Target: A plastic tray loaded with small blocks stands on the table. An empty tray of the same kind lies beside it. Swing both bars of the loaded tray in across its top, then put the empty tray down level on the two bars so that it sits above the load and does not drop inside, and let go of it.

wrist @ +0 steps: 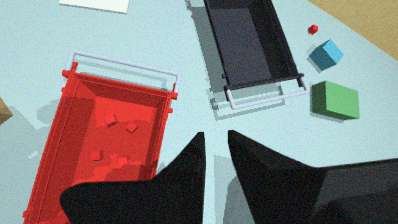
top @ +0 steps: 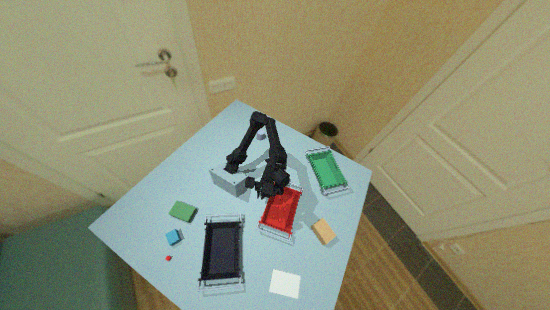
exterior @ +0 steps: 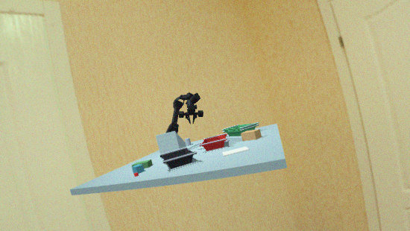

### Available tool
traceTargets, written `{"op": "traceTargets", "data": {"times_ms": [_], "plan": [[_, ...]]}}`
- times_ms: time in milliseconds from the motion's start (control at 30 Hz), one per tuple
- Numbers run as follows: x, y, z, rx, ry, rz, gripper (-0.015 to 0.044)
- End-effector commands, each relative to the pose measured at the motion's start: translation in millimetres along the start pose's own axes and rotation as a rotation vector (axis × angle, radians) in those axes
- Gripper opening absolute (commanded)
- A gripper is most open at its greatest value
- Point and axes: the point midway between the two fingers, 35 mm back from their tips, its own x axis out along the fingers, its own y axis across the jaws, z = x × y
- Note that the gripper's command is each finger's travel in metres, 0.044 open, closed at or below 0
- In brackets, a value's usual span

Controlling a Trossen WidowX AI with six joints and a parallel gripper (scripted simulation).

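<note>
A red tray [top: 294, 215] [exterior: 215, 144] [wrist: 56, 137] stands on the table with small red blocks [wrist: 110, 120] inside. Its far wire bar [wrist: 125, 63] is swung out over the end; the near end is hidden in the wrist view. A black tray [top: 222, 250] [exterior: 180, 159] [wrist: 240, 45] lies beside it and looks empty, with its wire bar [wrist: 270, 100] swung out. A green tray [top: 327, 172] [exterior: 238, 130] also looks empty, bars out. My gripper [exterior: 191, 123] [wrist: 215, 136] is empty and open by a narrow gap, high above the table near the red tray.
A green block [top: 183, 211] [wrist: 336, 101], a blue block [top: 173, 237] [wrist: 326, 55] and a small red cube [top: 168, 258] [wrist: 313, 29] lie beside the black tray. A tan block [top: 324, 231] [exterior: 251, 135] and a white square [top: 285, 283] [exterior: 235, 151] lie near the trays.
</note>
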Motion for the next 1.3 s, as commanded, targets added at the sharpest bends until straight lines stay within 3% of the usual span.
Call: {"op": "traceTargets", "data": {"times_ms": [0,200,500,1267], "plan": [[1.9,33.9,-14.7,-0.181,0.036,0.064,0.0082],[-0.4,108.4,-68.0,-0.620,0.121,0.225,0.0082],[-19.5,190.4,-186.4,-1.246,0.299,0.520,0.0082],[29.7,203.7,-218.1,-1.257,0.304,0.529,0.0082]]}}
